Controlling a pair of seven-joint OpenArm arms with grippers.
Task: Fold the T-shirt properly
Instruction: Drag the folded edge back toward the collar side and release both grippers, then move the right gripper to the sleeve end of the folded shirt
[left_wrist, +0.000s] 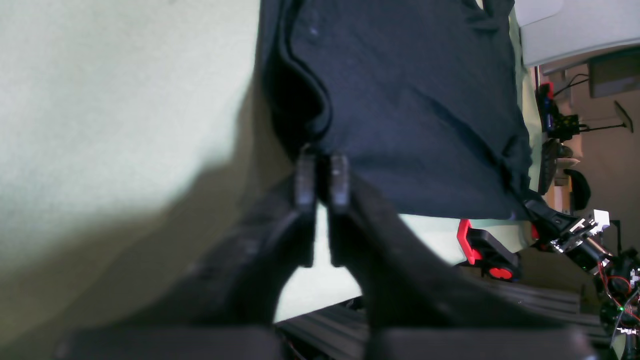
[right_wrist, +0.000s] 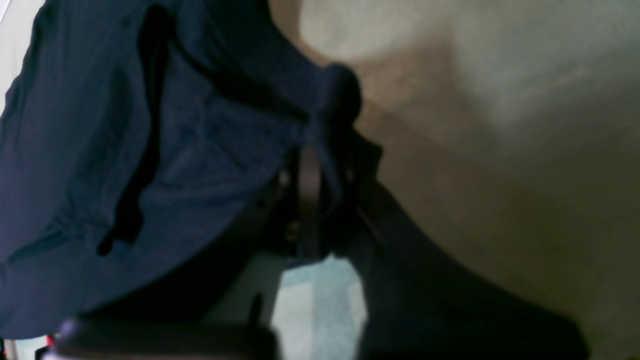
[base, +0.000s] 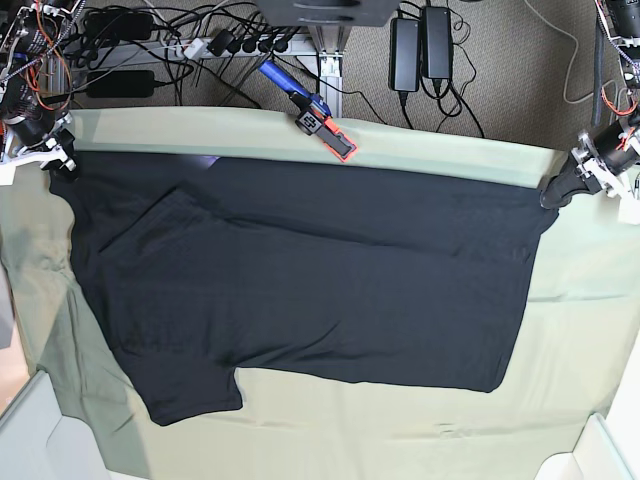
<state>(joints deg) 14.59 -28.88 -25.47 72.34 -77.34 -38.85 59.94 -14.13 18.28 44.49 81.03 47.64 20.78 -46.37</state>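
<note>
Black fabric fills most of the pale green cloth (base: 590, 330): the T-shirt (base: 330, 290) lies spread flat with its plain face up, its long axis running across the base view, 1 short sleeve jutting toward the near edge of the cloth and a folded band along its far edge. Relative to the T-shirt, the right gripper (base: 62, 158) sits at the far corner on the base view's left, and the right wrist view shows its 2 jaws closed on a bunched wad of the dark cloth (right_wrist: 320, 130), which rises between them. The left gripper (base: 556, 190) sits at the T-shirt's opposite far corner, on the base view's right; in the left wrist view (left_wrist: 322, 180) its 2 fingertips stand slightly parted with a narrow gap, right at the garment's hem beside a curled fold, and I cannot tell whether any fabric lies between them. Beyond the T-shirt's far edge, a red-and-black clamp (base: 325, 127) with a blue handle grips the rim of the green cloth. Behind that clamp, black cables (base: 200, 45) and power bricks lie on the carpet.
</note>
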